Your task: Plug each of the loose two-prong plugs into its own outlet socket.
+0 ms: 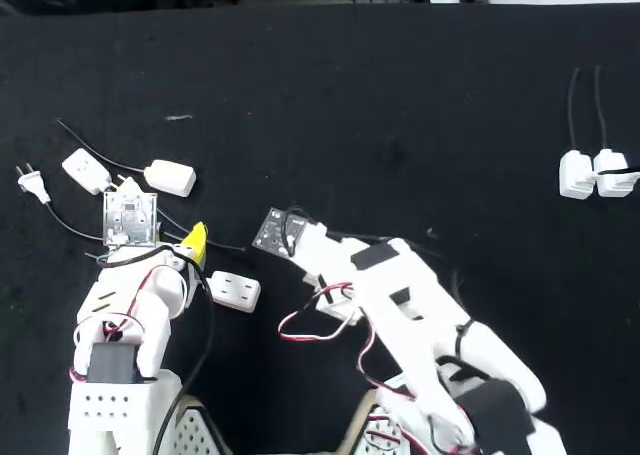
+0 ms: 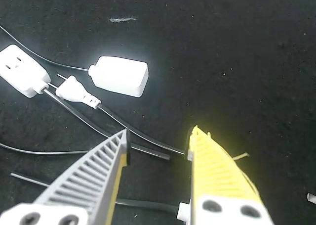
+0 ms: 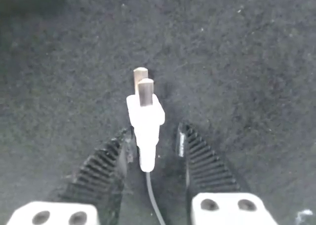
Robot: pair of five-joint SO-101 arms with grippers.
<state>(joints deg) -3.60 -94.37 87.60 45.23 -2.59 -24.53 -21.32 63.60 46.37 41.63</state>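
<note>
While the left end effector hangs with fingers apart above thin black cords, the right end effector sits spread around a white plastic two-prong plug near the middle of the black surface.

No words, numbers, brand marks or signs can be read. The white outlet sockets, the two-prong plugs and the black surface are all plain, with no legible print on them.
</note>
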